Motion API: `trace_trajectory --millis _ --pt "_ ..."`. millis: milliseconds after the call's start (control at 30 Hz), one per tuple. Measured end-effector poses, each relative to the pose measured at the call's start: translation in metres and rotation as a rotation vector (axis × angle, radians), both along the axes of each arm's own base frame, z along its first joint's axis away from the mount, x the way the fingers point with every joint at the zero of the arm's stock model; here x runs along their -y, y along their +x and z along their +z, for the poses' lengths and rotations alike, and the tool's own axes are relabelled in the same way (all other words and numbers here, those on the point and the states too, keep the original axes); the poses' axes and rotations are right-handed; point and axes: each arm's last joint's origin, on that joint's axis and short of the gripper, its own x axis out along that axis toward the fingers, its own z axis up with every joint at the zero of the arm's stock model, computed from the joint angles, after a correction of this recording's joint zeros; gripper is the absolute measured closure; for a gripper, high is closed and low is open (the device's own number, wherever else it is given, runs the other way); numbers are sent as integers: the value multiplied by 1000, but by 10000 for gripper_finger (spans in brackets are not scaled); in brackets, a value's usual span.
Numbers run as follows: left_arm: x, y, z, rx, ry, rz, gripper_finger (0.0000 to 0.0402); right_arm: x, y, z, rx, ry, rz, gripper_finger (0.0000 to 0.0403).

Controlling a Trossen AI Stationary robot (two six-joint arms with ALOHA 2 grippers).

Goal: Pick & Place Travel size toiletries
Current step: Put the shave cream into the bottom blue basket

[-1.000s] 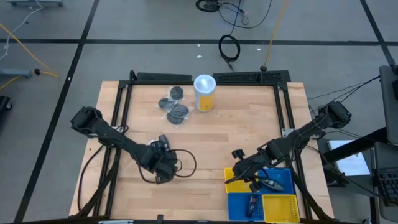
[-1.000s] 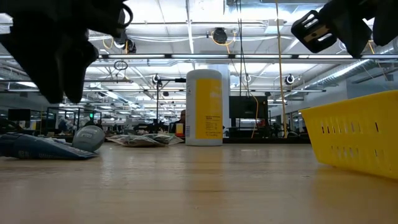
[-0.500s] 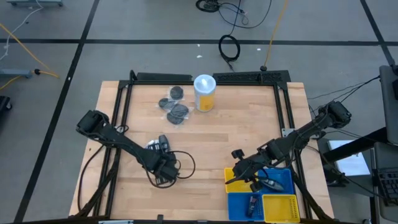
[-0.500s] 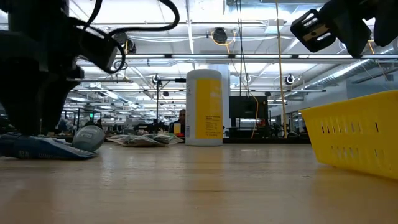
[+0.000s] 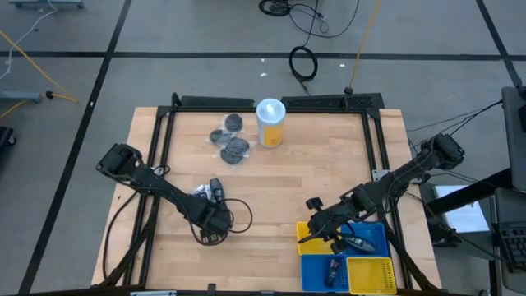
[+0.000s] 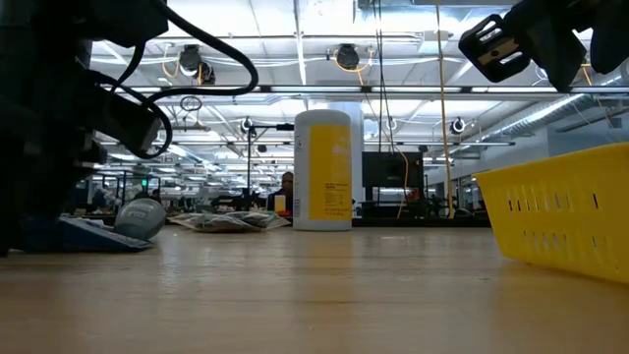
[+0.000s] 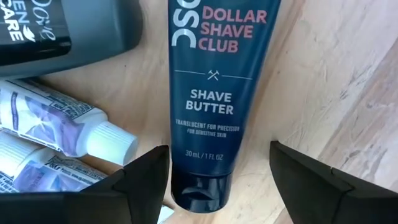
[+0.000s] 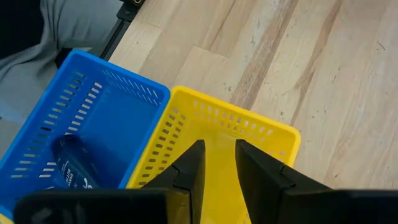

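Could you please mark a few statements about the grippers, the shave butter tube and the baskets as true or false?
1. The left gripper is open over the shave butter tube. True.
2. The tube's label is red. False: dark blue.
3. The right gripper hangs above the yellow basket. True.
4. The blue basket holds nothing. False: a dark blue item lies in it.
5. The canister lies on its side. False: it stands upright.

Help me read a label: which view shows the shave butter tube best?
The left wrist view: the shave butter tube fills it, its label readable, lying between the open fingers of the left gripper. The high view shows only a small dark cluster by that gripper. In the low view the arm hides it; the right wrist view misses it.
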Motion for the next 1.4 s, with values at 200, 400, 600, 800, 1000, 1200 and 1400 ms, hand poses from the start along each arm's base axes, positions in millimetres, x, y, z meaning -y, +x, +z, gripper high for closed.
trace_trajectory --millis 200,400,600,800,1000,1200,1400 --pt "1 0 0 2 -15 -16 194 0 0 0 0 0 0 319" --pt "0 0 0 -2 -21 -41 292 0 0 0 0 0 0 319" --pt "-2 2 0 -2 -21 -16 292 0 0 0 1 -2 3 319" --pt "1 10 11 47 3 -32 292 0 0 0 3 -5 7 319" --pt "1 22 42 221 57 -66 292 -1 1 1 22 -6 21 319" --pt "0 36 73 400 132 -143 292 -2 4 3 70 -8 47 319" --pt "0 58 92 580 126 -272 292 0 9 7 204 -138 20 319"
